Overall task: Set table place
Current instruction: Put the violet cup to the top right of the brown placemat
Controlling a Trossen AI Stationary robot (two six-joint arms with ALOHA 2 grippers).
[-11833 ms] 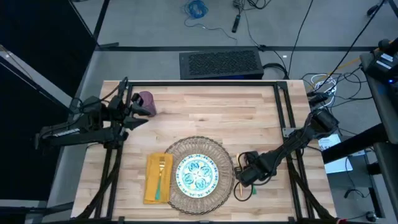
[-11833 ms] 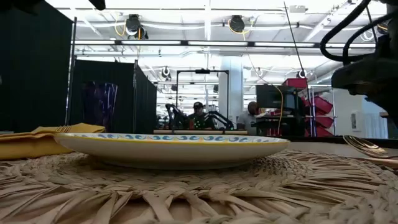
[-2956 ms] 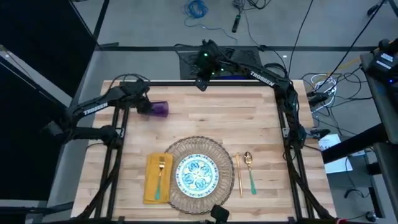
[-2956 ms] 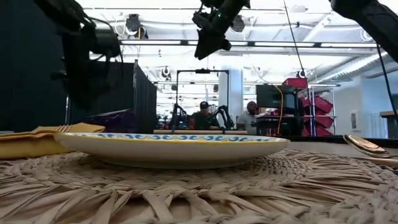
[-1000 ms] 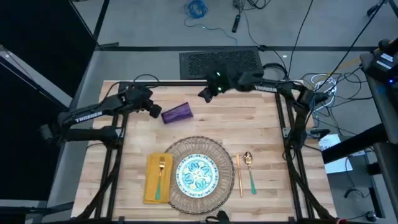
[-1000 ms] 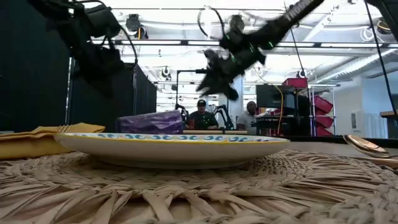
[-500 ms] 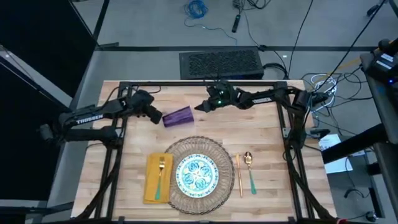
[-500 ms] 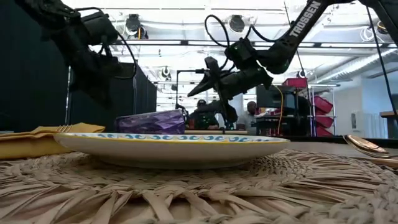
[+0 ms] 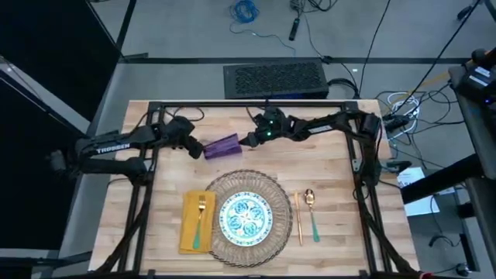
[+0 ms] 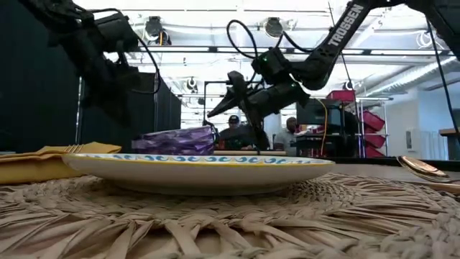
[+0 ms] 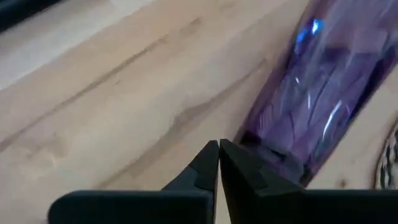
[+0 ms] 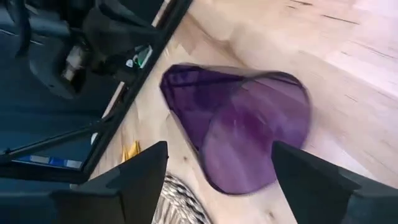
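Purple cup [image 9: 222, 146] lies on its side on the table [image 9: 325, 167], on bare wood just behind the mat [image 9: 246, 208], between the two grippers. Left gripper [image 9: 194, 147], fingers pressed together, sits at the cup's base end. Right gripper [image 9: 249, 140], fingers spread wide, faces the cup's open mouth, just short of it. Open wood runs behind the cup to the black frame and off to the right. Plate [image 9: 246, 216] sits centred on the mat; fork [image 9: 200, 218] lies on the yellow napkin [image 9: 189, 225] on its left; spoon [image 9: 311, 213] lies on bare wood to the right. Beyond the table, a bright workshop with people seated far off.
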